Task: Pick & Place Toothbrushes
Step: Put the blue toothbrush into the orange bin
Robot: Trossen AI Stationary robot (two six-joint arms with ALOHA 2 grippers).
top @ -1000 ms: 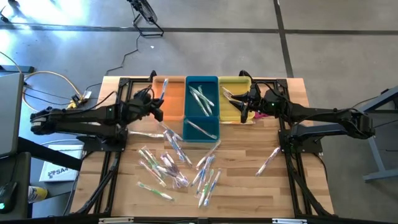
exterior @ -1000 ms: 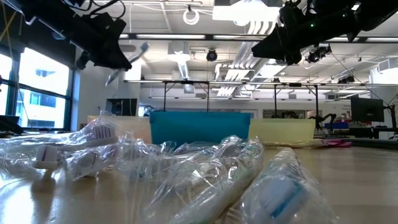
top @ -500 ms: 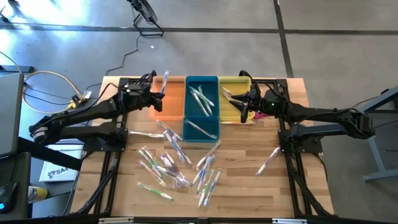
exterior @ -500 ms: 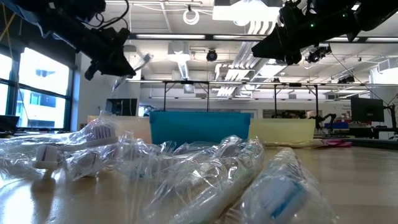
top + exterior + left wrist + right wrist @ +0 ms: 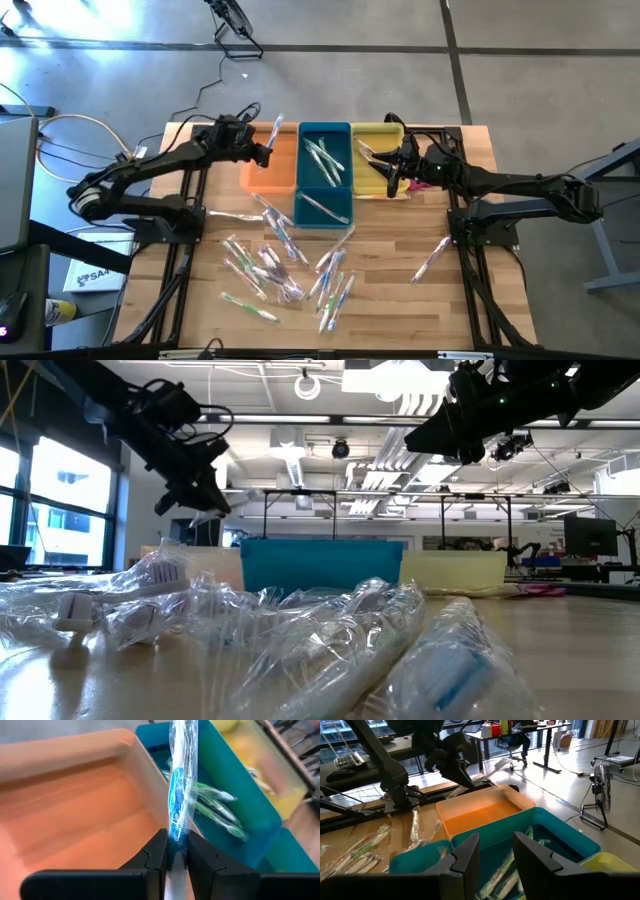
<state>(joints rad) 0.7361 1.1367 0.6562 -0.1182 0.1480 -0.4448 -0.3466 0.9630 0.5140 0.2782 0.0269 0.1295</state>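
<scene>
My left pincer (image 5: 176,851) clamps blue-handled toothbrush in clear wrapper (image 5: 180,795) above orange plastic bin (image 5: 270,165). My right pincer (image 5: 388,168) empty, part-open, over yellow bin (image 5: 377,135).

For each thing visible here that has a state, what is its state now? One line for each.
left gripper: shut on a blue toothbrush, above the orange bin.
right gripper: open, empty, above the yellow bin.
orange bin: empty.
teal bin: holds several toothbrushes.
yellow bin: holds a few.
loose toothbrushes: scattered on table.
</scene>
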